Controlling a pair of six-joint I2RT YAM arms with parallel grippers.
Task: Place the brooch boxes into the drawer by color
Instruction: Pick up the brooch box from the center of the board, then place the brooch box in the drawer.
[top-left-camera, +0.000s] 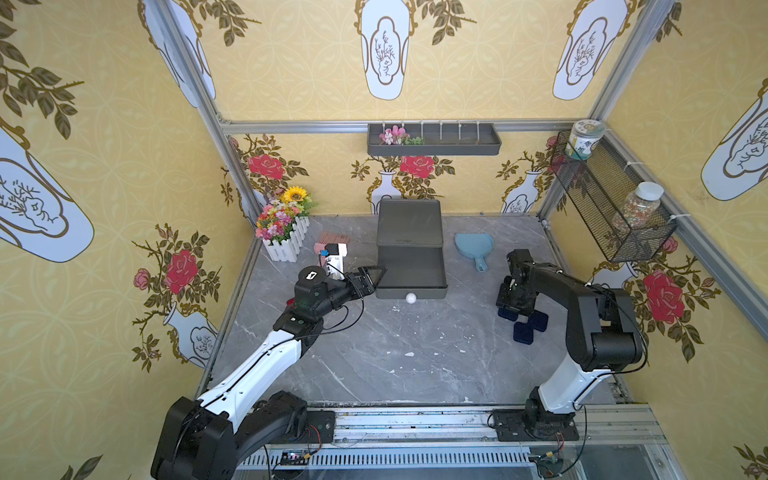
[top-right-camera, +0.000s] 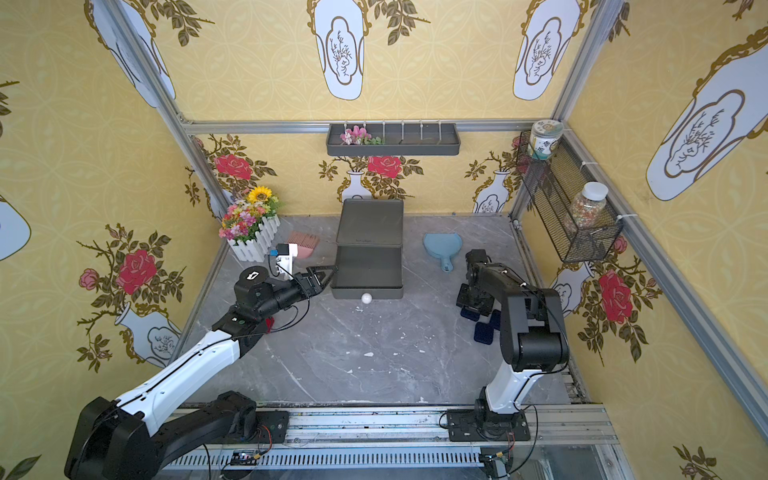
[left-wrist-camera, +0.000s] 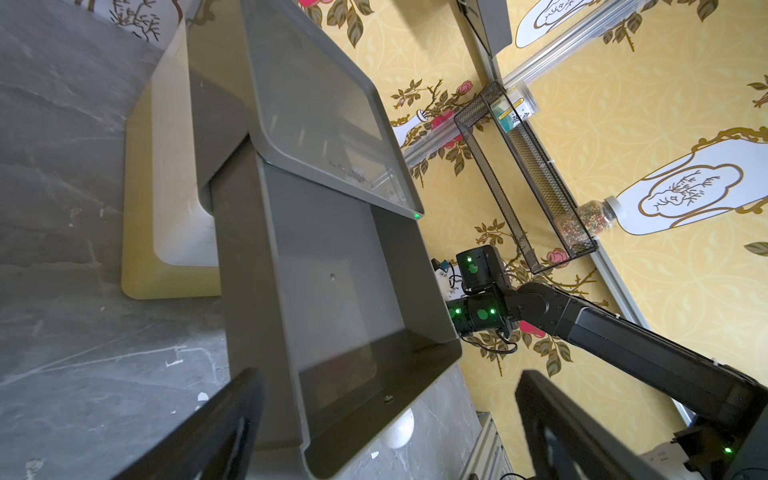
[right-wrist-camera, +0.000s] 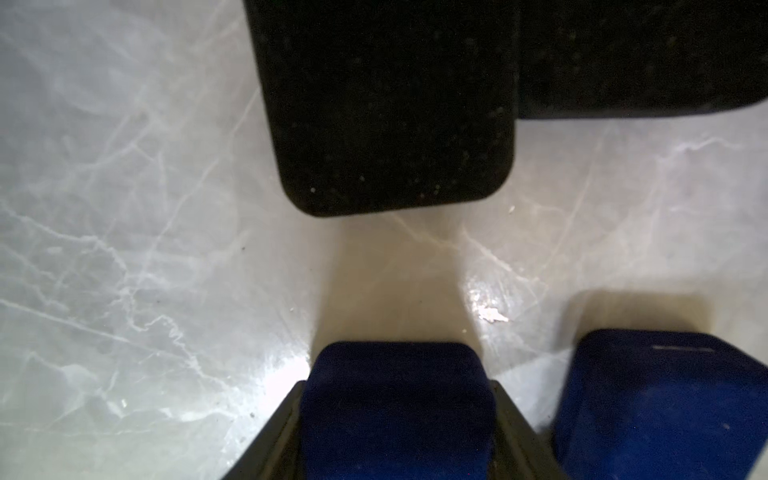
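**Blue box in the right pincer, open drawer off to its left**

The right pincer (top-left-camera: 512, 308) is down at the right side of the table (top-left-camera: 374, 353), its jaws closed against both sides of a dark blue brooch box (right-wrist-camera: 395, 399). 2 more dark blue boxes (top-left-camera: 530, 326) lie just near of it, and 2 black boxes (right-wrist-camera: 390, 104) lie close by in the right wrist view.

The drawer (top-left-camera: 411, 266), the dark grey tier with the white knob (top-left-camera: 410, 298), stands pulled out toward the near edge and looks empty. It lies to the left of the held box and slightly farther back, well apart from it, with its long axis running left to right.

The left pincer (top-left-camera: 376, 279) hangs wide open and empty just beside the drawer's left wall. The carry therefore probably falls to the right arm, leftward over the drawer's right wall.
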